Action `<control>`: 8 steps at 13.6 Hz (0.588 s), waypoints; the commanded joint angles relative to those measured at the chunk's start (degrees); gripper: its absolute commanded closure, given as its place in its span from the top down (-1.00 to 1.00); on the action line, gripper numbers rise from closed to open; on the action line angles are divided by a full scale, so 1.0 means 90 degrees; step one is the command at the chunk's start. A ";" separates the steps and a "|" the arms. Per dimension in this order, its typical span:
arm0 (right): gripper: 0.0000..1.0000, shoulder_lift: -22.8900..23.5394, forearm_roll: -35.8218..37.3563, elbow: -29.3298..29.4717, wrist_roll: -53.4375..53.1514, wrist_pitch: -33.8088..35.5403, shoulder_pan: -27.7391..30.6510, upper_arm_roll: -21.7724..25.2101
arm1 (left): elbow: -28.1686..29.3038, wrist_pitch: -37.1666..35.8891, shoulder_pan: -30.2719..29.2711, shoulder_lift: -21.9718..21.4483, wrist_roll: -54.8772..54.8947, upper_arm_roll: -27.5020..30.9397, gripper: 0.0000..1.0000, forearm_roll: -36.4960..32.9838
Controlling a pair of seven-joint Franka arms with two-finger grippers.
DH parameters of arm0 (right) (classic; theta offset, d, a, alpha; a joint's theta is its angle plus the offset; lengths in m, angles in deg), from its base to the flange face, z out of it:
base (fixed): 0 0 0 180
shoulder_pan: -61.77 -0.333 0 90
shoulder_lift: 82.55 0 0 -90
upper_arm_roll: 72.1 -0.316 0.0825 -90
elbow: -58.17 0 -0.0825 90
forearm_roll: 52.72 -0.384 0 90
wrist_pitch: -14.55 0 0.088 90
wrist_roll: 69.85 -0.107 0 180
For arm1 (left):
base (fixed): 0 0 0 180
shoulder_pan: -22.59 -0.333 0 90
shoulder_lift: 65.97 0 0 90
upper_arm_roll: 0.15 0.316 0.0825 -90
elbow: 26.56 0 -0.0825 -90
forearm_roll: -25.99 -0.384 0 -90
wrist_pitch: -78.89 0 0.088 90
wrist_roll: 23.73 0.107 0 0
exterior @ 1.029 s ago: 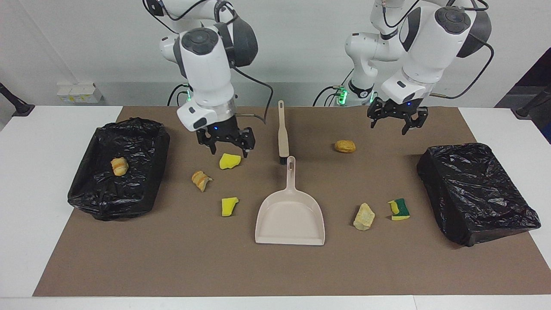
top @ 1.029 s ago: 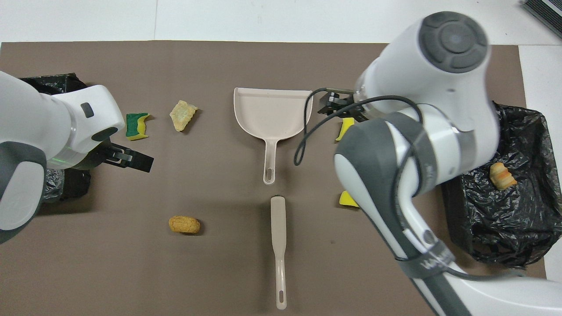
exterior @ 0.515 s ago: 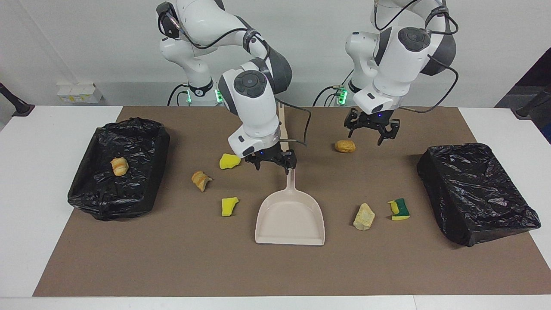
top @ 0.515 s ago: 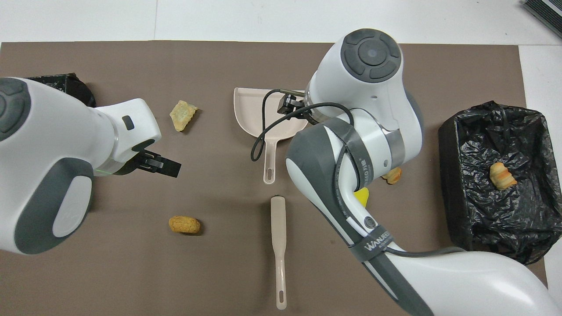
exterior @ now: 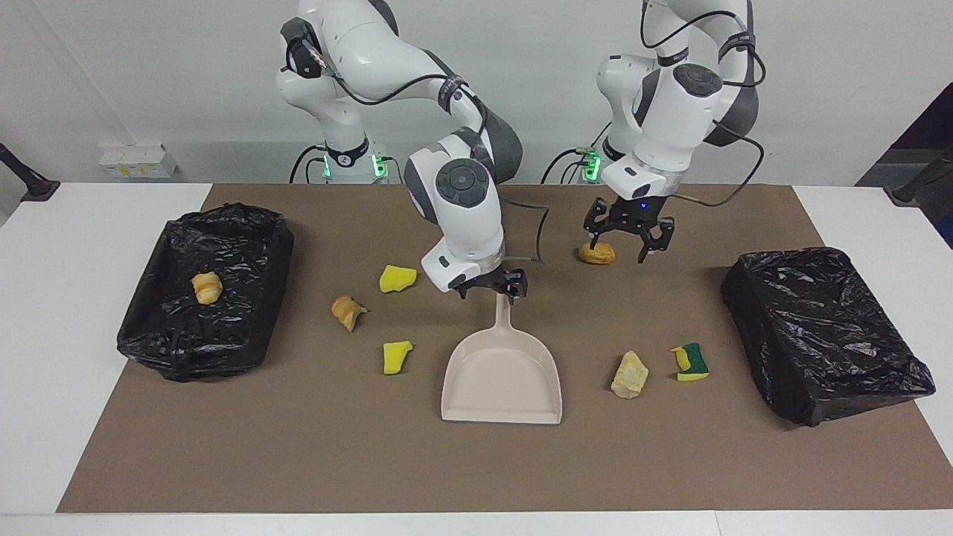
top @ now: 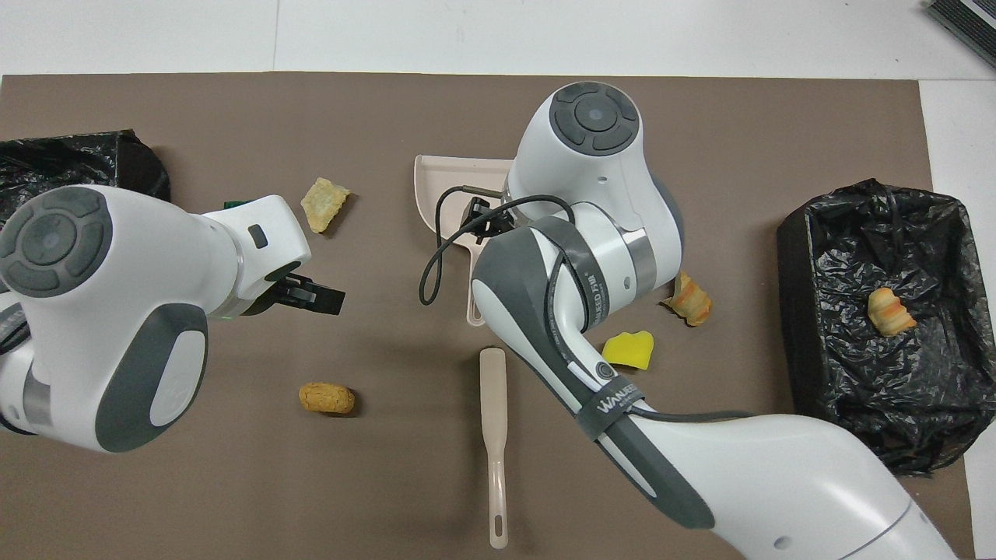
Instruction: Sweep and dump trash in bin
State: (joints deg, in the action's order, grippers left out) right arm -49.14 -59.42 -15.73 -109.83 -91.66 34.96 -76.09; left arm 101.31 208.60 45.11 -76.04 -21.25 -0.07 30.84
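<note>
Trash lies scattered on the brown mat: two yellow sponge chunks [exterior: 397, 278] [exterior: 395, 356], a bread-like piece [exterior: 347, 311], a tan piece [exterior: 629, 374], a yellow-green sponge [exterior: 690, 362] and a brown lump [exterior: 597, 254]. One bread piece [exterior: 206, 287] lies in the black-lined bin [exterior: 149, 327] at the right arm's end. My right gripper [exterior: 488, 290] hangs open well above the end of the beige dustpan's [exterior: 502, 372] handle. My left gripper [exterior: 619, 246] hangs open high above the mat near the brown lump, apart from it. The brush [top: 492, 435] lies nearer to the robots than the dustpan.
A second bin wrapped in black plastic [exterior: 823, 331] stands at the left arm's end of the mat. White table surface [exterior: 74, 298] borders the mat at both ends. The right arm [top: 576, 257] covers much of the dustpan in the overhead view.
My right gripper has swung from over the yellow sponge chunk to the dustpan's handle end. My left gripper has moved toward the table's middle and lower, still high above the mat.
</note>
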 commanded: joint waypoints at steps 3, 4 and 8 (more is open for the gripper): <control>1.00 0.0038 -0.0143 -0.0509 0.0389 -0.0591 -0.0116 -0.0016 | 0.1630 0.0246 0.0825 -0.1360 0.0009 0.0108 1.00 0.0115; 1.00 0.0057 -0.0124 -0.0520 0.0390 -0.0630 -0.0146 -0.0016 | 0.1797 0.0198 0.1021 -0.1487 -0.0031 0.0089 1.00 0.0115; 0.84 0.0175 -0.0066 -0.0559 0.0370 -0.0934 -0.0322 -0.0016 | 0.2295 0.0196 0.1247 -0.1518 -0.1170 -0.0894 1.00 0.0115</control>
State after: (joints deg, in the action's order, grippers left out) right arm -47.70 -59.42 -20.19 -108.01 -98.72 32.06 -76.12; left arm 118.34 208.95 54.34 -88.51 -26.90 -4.93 31.13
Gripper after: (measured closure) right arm 0.004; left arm 0.000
